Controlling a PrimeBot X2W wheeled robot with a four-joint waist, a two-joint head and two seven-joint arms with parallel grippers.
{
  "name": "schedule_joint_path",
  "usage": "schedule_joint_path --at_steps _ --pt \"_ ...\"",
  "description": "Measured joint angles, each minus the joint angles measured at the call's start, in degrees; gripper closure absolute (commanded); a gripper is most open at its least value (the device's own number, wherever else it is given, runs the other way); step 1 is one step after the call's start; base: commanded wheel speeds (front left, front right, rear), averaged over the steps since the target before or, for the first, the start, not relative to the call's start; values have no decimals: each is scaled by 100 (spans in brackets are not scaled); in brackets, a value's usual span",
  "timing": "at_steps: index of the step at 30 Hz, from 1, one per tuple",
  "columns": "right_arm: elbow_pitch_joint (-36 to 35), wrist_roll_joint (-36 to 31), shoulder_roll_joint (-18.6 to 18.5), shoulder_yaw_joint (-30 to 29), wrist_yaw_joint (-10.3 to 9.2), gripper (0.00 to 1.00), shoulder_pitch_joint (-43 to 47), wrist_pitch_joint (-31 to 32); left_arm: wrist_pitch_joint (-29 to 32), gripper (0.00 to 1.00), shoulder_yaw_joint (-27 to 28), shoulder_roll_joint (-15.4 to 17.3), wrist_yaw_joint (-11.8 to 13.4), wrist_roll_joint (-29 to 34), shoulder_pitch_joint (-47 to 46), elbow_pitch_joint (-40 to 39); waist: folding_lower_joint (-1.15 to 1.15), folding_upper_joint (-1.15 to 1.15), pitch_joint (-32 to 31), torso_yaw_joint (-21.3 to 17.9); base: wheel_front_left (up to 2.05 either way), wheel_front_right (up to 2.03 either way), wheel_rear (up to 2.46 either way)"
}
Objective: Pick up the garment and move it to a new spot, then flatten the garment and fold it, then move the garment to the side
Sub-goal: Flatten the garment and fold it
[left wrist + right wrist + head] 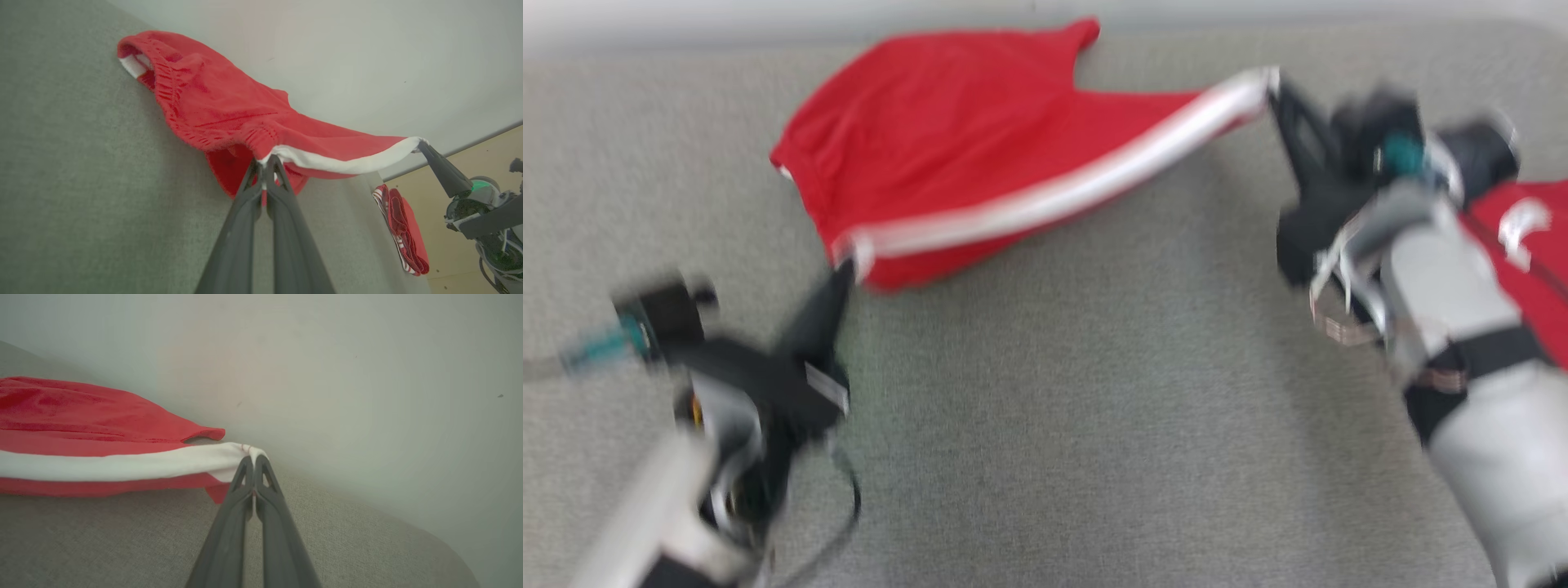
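Gripped white band (1078,188) of red garment (947,139) with left gripper (845,265), pinched tight | gripped far end with right gripper (1272,82), likewise | stretched over grey woven bench (1094,408) (pale wall (367,49) behind)

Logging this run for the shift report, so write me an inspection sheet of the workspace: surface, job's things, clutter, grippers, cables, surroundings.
Surface: grey cloth-covered table, bare in front of the robot.
Job's things: red garment with a white stripe, stretched between both grippers; its near edge is lifted and its far part rests on the table.
Clutter: a second red bundle lies near the table's edge.
Grippers: left gripper shut on one end of the white stripe; right gripper shut on the other end.
Cables: a dark cable loops beside the left arm, apart from the garment.
Surroundings: pale wall behind the table; tan floor beyond it.
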Motion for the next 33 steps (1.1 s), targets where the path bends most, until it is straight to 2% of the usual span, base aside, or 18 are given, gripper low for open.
schedule_joint_path --at_steps 5,10,14,21,25,27,29,33 --pt "-899 419 -376 113 0 100 1222 411 -257 100 -215 27 0 -1 920 -119 -1 0 -407 -49 0 0 0" --pt "-2002 435 -695 -37 0 100 2374 851 -432 100 -535 132 55 374 1484 -197 -1 -1 -830 -63 0 0 0" --pt "-2881 521 -727 -87 0 100 3378 1491 -482 100 -717 213 242 548 1940 -237 -2 -1 -1151 -63 0 0 0" --pt "-4146 699 -1236 32 0 100 4530 2655 -505 100 -847 481 524 749 2560 -416 -2 -1 -1526 -47 0 0 0" --pt "-4820 927 -1458 -101 0 100 5194 3376 -426 100 -913 697 721 772 2972 -689 -1 -1 -1637 -16 0 0 0" --pt "-5120 1028 -1546 -170 0 100 5505 3679 -368 100 -1060 864 871 985 3116 -832 -1 -1 -1639 22 0 0 0" --pt "-5412 1110 -1649 -186 0 100 5750 3863 -330 100 -1158 987 995 1161 3250 -969 0 0 -1628 62 0 0 0" --pt "-5827 1126 -1737 -375 0 100 5884 3986 -376 100 -1217 993 1129 1230 3413 -1305 0 0 -1598 118 0 0 0"
